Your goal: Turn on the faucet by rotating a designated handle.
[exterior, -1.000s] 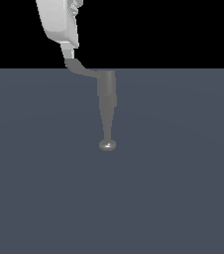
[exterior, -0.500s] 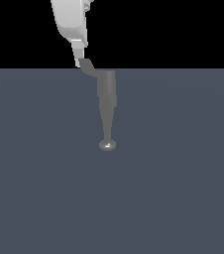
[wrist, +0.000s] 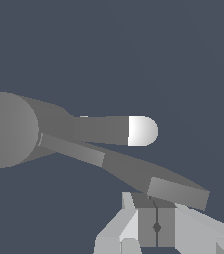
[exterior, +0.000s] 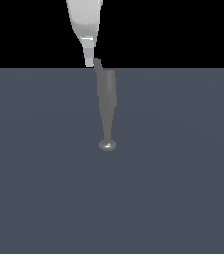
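Note:
The grey faucet (exterior: 107, 99) stands mid-scene in the exterior view, its spout tapering down to a rounded shiny tip (exterior: 107, 145). The thin grey handle (exterior: 98, 64) juts a short way from the body's top toward the exterior view's left. My white gripper (exterior: 89, 60) comes down from above and meets the handle's end. In the wrist view the faucet (wrist: 10, 130) is a round body with a bright spout tip (wrist: 142, 131). The handle (wrist: 134, 171) slants out to a flared tip. My gripper (wrist: 156, 223) is shut, its fingers pressed together, against that tip and holding nothing.
A flat dark blue-grey floor (exterior: 183, 188) lies all around the faucet, with a black background (exterior: 183, 30) above it. No other objects show.
My gripper has moved toward the exterior view's right. The handle has swung with it and now looks shorter and closer to the faucet body. The faucet body stayed put.

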